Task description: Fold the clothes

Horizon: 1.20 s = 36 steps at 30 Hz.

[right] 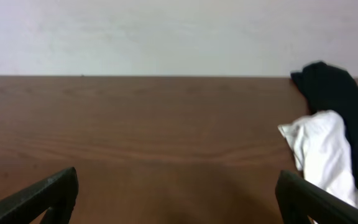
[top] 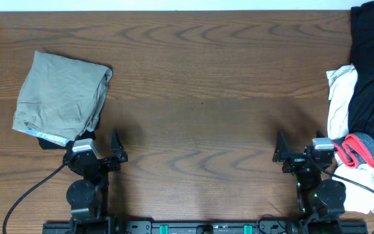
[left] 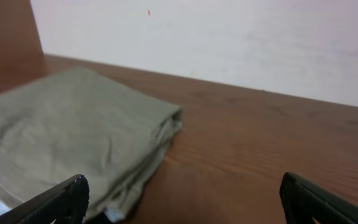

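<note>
Far left of the right claw [top: 300,148] lies a folded khaki cloth [top: 60,97]. The left claw [left: 182,202] is well left too, its fingers wide apart and empty. The right claw is wide apart and empty. Just right of it, the black trousers [top: 372,78] lie bunched on the counter [top: 200,97]. Best to grab the grey waistband [top: 369,144] and pull them flat first. I see no words to read.

You are looking down on a brown wood-grain table [top: 200,78]. A plain white wall [right: 166,31] is running along its far edge.
</note>
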Each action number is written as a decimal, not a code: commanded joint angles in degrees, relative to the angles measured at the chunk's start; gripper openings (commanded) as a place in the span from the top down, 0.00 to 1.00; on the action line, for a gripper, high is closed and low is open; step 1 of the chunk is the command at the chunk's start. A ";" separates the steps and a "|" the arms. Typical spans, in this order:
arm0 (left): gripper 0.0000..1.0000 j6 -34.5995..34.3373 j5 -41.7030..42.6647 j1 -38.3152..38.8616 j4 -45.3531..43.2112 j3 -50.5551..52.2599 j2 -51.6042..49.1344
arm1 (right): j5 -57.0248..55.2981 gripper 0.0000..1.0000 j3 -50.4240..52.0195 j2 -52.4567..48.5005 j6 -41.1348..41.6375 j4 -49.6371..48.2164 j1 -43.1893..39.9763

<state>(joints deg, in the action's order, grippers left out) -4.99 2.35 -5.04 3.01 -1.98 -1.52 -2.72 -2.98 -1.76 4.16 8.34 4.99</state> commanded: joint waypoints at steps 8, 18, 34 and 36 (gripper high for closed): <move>0.02 -2.60 2.99 0.24 8.68 -17.00 -13.38 | -6.58 0.01 -21.38 -18.14 1.36 16.13 -0.87; 0.02 -2.62 3.23 0.24 25.14 -38.14 -34.32 | -0.85 0.01 -37.59 -41.46 1.79 26.88 -0.94; 0.02 -2.64 4.72 0.24 25.18 -38.91 -37.00 | -17.84 0.02 -38.66 -54.03 15.91 22.38 -33.22; 0.02 -2.64 4.72 0.24 25.16 -38.91 -37.03 | -17.81 0.02 -38.64 -55.56 18.53 23.78 -37.05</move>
<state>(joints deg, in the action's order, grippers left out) -7.51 6.28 -5.04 28.27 -39.68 -38.74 -20.40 -40.51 -55.72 18.52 31.16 -27.70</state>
